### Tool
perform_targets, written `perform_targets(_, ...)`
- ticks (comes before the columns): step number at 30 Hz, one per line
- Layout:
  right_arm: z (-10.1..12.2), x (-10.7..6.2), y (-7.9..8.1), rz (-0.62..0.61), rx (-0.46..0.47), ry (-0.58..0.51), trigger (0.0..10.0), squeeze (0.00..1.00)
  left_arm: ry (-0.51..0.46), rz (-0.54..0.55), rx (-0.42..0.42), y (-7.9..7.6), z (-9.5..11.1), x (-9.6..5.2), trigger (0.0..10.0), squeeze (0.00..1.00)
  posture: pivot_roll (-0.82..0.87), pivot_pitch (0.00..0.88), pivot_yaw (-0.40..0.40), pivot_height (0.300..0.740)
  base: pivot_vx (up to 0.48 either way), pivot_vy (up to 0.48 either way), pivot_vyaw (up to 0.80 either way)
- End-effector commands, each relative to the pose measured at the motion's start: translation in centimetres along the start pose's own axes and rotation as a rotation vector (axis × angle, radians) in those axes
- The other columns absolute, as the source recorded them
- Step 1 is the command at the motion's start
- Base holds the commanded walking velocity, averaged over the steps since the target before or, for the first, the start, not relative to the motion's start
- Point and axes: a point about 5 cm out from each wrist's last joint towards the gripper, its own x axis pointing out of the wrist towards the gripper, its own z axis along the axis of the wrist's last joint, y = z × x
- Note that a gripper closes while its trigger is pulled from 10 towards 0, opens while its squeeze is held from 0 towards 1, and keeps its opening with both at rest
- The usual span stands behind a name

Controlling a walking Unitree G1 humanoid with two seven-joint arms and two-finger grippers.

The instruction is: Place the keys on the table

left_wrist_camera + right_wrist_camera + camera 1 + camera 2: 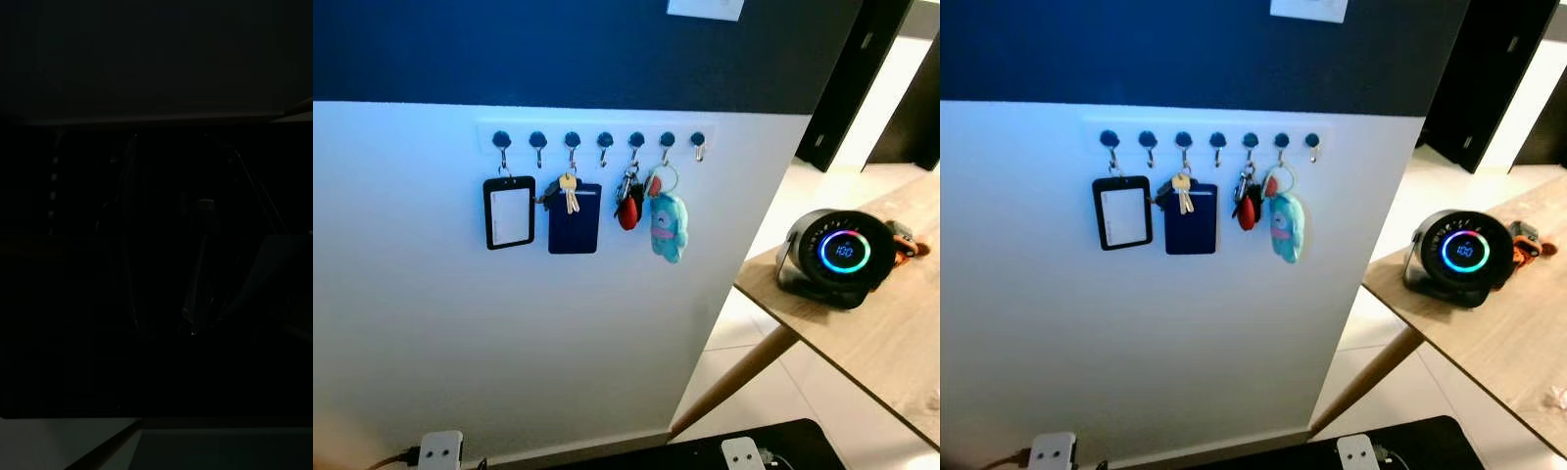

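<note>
Brass keys (569,190) dangle from a metal hook on the white wall rack (597,138), in front of a navy card holder (668,226). Wooden worktop (881,343) at right carries a round black fan (835,257). Wrist views are dark; neither tool's state can be told.

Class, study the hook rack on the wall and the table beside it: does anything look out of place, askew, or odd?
Nothing stands out. The badge holder, navy card holder, keys and plush keychain hang straight from the hook rack; the round device sits upright on the table.
</note>
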Motion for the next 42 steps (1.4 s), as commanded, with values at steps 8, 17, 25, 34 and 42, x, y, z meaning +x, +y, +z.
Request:
perform_targets(8,0.2,0.1,-0.1,-0.009,0.015,-0.010,10.0,0.00,0.006,0.030,0.071,-0.2,0.5,0.5,10.0,0.00,0.13,0.053,-0.066,0.740,0.000,-0.104,0.00)
perform_targets(17,0.3,0.1,-0.2,-0.004,0.006,-0.011,10.0,0.00,0.019,0.064,0.061,0.3,0.2,0.4,10.0,0.00,0.14,0.045,-0.071,0.740,0.000,-0.419,0.00)
perform_targets(25,0.8,0.3,-0.2,0.014,-0.018,-0.012,10.0,0.00,0.033,0.045,0.022,0.1,0.1,0.5,10.0,0.00,0.13,0.035,-0.077,0.740,0.000,0.000,0.00)
perform_targets(34,1.3,0.4,0.3,0.052,-0.050,-0.027,10.0,0.00,0.068,0.012,0.070,-0.3,-0.1,0.9,10.0,0.00,0.13,0.023,-0.071,0.740,0.000,0.000,0.36)
perform_targets(42,1.0,0.3,0.5,0.057,-0.047,-0.023,10.0,0.00,0.083,-0.016,0.051,-0.6,-0.1,1.1,10.0,0.00,0.13,0.023,-0.069,0.740,0.000,0.000,0.80)
